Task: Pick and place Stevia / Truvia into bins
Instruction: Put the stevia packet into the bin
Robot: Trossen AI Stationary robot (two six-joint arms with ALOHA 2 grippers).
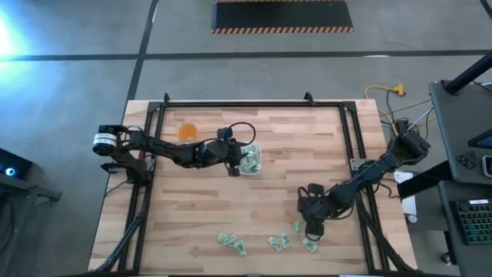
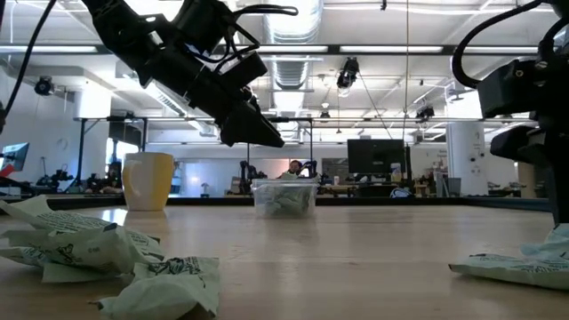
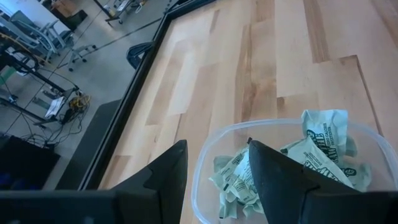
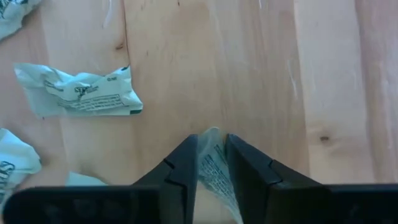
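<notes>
Crumpled sachets (image 2: 107, 253) lie closest of all in the low view, pale green and white paper, creased and puffed up, heaped on the wood right under the lens; another one (image 2: 511, 264) lies flat off to the side, below the right arm's dark bulk. Farther back stands the clear container (image 2: 284, 196) with green paper showing through its wall, and the left gripper (image 2: 258, 133) slants down just above and beside it. A yellow-orange cup (image 2: 148, 181) stands apart from both.

From overhead, the left gripper (image 1: 234, 160) sits at the container (image 1: 250, 160), touching or nearly so, presumably because that arm does the dropping-off. The right gripper (image 1: 314, 223) hangs over the loose scatter of sachets (image 1: 269, 241), which lie just beyond its tips along the table's near edge. The orange cup (image 1: 187, 131) rests behind the left arm, out of the way.

Through the left wrist camera, the pincer's two dark fingers (image 3: 277, 174) stand well apart with nothing between them; one hangs over the container's rim (image 3: 205, 163), the other outside it. Several sachets (image 3: 311, 152) are piled inside, folded and rumpled, printed lettering showing. I'd judge a drop just made or about to end.

Through the right wrist camera, the fingers (image 4: 183, 165) are drawn close, pinching a sachet (image 4: 214, 168) edge-on so it stands upright between them. Another sachet (image 4: 78, 91) lies flat ahead of the tips, twisted at its ends.
</notes>
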